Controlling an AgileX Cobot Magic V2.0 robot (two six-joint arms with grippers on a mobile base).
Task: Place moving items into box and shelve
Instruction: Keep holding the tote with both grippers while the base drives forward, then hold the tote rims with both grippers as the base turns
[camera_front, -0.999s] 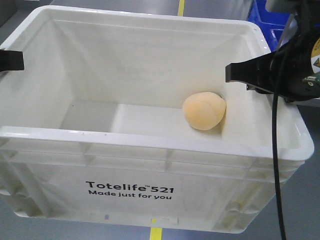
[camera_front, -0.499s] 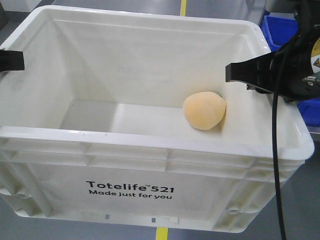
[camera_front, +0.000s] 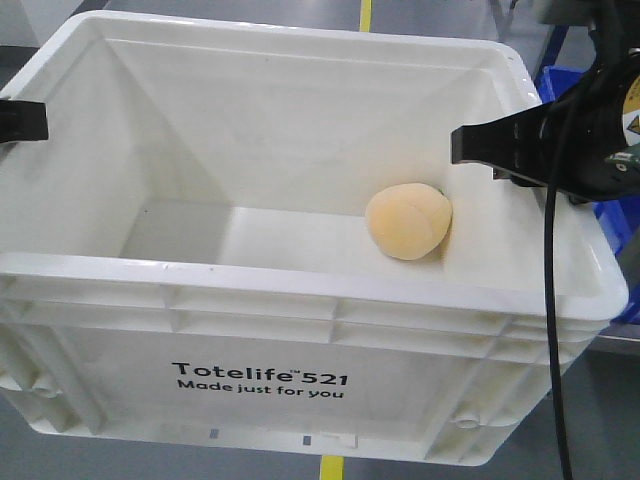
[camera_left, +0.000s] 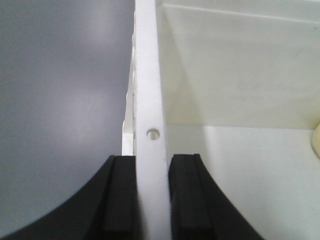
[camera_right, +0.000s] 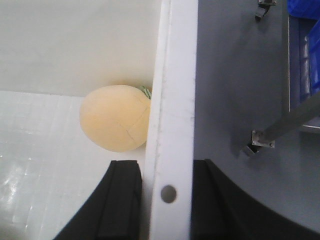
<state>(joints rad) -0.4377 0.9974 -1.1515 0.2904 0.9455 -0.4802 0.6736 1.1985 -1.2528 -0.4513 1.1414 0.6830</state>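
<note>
The box (camera_front: 300, 278) is clamped at opposite rims by the left gripper (camera_left: 152, 170) and the right gripper (camera_right: 167, 172). The peach-like item (camera_front: 407, 222) lies inside, against the box's right wall.

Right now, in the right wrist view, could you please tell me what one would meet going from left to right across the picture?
pale yellow-orange peach-like item → white rim of the box → grey floor → small metal foot plate → blue bin

Front view looks down into the box (camera_front: 300, 283); 2 wrist views hug its rims.
</note>
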